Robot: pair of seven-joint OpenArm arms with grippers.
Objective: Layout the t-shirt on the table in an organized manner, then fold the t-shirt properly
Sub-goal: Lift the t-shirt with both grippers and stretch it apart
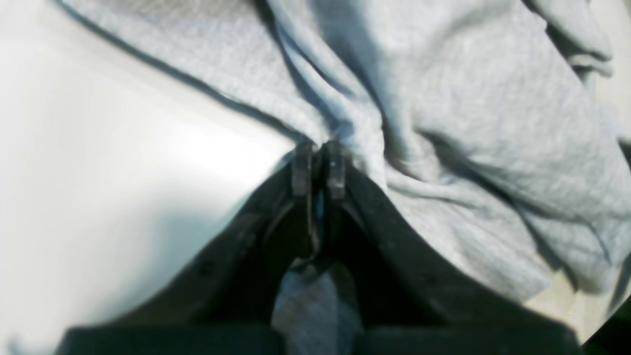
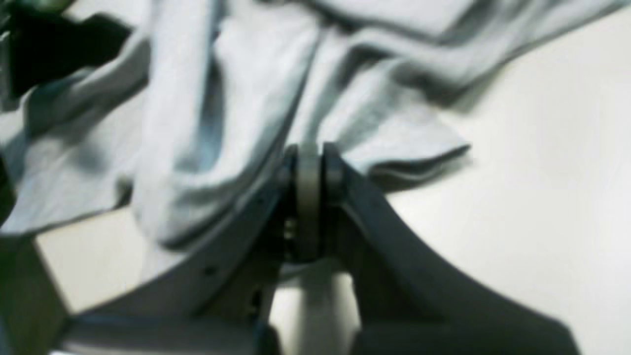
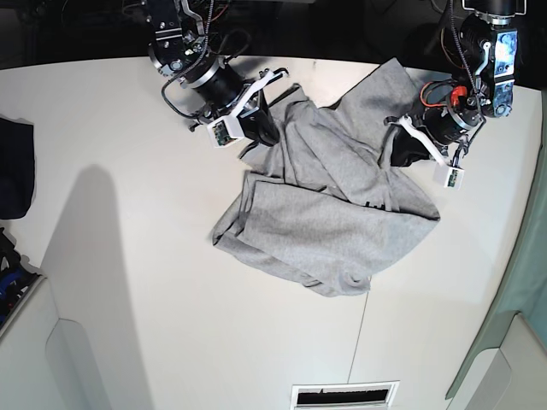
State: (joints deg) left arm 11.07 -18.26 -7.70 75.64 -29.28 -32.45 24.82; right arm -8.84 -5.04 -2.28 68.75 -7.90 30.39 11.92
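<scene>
Nearest me in the base view I see bare white tabletop [image 3: 171, 325] with a thin seam. Beyond it the light heather-grey cotton t-shirt [image 3: 333, 213] lies crumpled mid-table, a little dark print peeking from a fold. Farther back, my left end effector [image 1: 318, 165] is pressed together, pinching a fold of the shirt, and my right end effector [image 2: 310, 170] likewise pinches the fabric's opposite edge.

The light grey t-shirt [image 3: 333, 205] lies crumpled and creased across the upper centre of the base view on the white table [image 3: 154, 299], its rumpled lower edge bunched toward the frame's middle.
</scene>
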